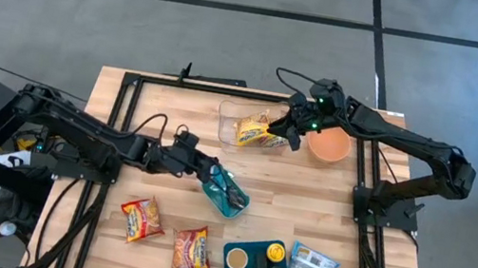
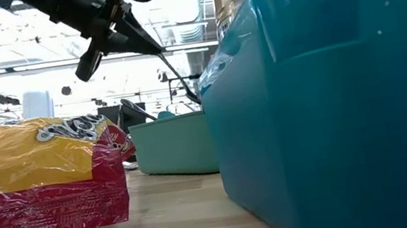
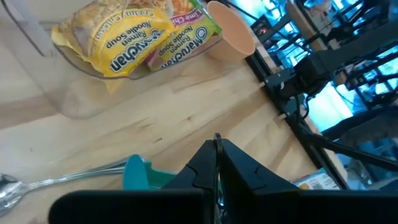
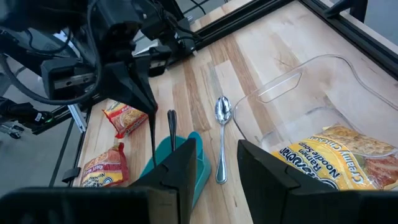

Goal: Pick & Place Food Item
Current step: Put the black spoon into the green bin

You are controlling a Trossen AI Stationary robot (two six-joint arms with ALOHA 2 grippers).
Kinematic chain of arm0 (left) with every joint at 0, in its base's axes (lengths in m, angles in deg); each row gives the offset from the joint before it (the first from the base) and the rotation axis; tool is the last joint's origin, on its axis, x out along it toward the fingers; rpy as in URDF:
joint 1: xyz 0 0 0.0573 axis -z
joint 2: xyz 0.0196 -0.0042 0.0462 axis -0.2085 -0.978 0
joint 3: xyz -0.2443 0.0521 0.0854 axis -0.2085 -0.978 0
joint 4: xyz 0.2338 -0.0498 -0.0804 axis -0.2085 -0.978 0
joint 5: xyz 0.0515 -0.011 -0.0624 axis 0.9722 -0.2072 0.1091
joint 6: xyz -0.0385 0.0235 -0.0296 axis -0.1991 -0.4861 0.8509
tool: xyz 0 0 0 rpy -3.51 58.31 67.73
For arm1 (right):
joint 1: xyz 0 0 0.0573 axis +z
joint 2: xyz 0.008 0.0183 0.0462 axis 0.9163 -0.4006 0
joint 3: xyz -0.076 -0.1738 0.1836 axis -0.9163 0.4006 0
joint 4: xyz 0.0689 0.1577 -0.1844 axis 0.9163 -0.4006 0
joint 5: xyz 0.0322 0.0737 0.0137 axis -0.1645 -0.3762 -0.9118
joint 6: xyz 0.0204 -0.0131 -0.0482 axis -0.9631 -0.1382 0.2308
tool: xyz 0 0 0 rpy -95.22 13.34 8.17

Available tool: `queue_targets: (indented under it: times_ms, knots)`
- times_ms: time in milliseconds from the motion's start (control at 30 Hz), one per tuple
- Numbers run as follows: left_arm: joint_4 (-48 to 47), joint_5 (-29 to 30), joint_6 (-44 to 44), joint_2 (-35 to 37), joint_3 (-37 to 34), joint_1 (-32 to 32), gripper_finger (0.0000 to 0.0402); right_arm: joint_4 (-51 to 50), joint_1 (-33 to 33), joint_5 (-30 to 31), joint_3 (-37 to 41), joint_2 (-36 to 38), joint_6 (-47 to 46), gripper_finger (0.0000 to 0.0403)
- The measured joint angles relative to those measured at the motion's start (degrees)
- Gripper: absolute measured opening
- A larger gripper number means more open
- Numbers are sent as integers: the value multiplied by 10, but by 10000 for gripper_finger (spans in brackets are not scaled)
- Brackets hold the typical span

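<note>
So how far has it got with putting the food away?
Two ramen noodle packets already lie in the clear container. The right gripper hovers at that container's edge with its jaws apart, holding nothing. The left gripper is shut above the teal bin, beside a spoon. Two more red-and-yellow packets lie on the table, not yet picked up.

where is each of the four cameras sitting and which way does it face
High: overhead, straight down on the table; both arms show.
Low: at tabletop height, looking level past a ramen packet and a teal container; one arm overhead.
Left wrist: behind the shut left gripper, facing the clear container.
Right wrist: behind the right gripper, facing a spoon and the left arm.
Both wrist views share the clear container holding ramen.
</note>
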Motion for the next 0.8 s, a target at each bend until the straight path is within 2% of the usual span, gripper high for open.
queue_targets:
  times_ms: [367,800]
  knots:
    - [12,1,46,0,-43,12,2,0,0,0,0,0,2,111]
    - [15,12,46,-4,-44,16,3,0,0,0,0,0,4,111]
